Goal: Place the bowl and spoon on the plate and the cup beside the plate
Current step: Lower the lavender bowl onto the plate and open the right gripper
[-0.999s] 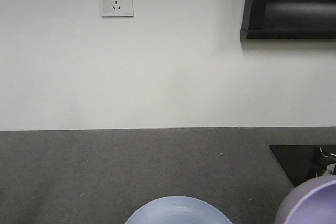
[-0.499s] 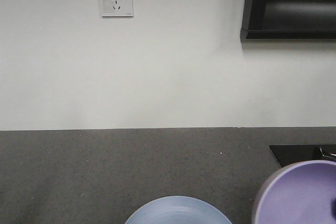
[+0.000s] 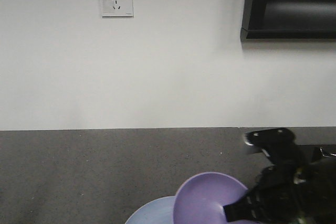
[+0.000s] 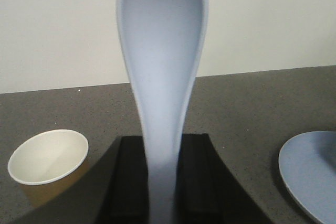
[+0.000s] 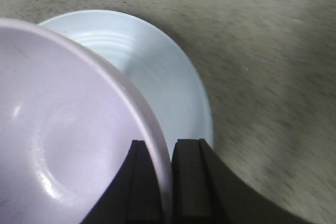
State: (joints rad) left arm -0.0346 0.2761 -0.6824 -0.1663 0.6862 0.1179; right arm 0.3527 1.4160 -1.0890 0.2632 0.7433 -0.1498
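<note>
Right gripper (image 5: 160,149) is clamping the rim of the bowl (image 5: 63,140), with one black finger sitting inside the wall and one outside. The bowl is showing a smooth, matte lavender-purple surface with a faint glint low in its basin, and it is looking narrower than the plate (image 5: 157,72). In the front view it is tilting so that its opening is facing the camera, and it is overlapping the plate's right part. Whether it is touching the plate cannot be told.

The plate is lying flat on the grey speckled desk (image 5: 262,51). It is pale blue and shallow, with faint rings inside its raised rim.

Left gripper (image 4: 163,182) is gripping the handle of the spoon (image 4: 163,66) between two black fingers. The spoon is pale blue, and its rounded scoop is pointing up and away from the wrist camera.

The cup (image 4: 47,157) is standing upright on the desk to the left of the spoon, well apart from the plate. It is showing a brown side and a white inside.
</note>
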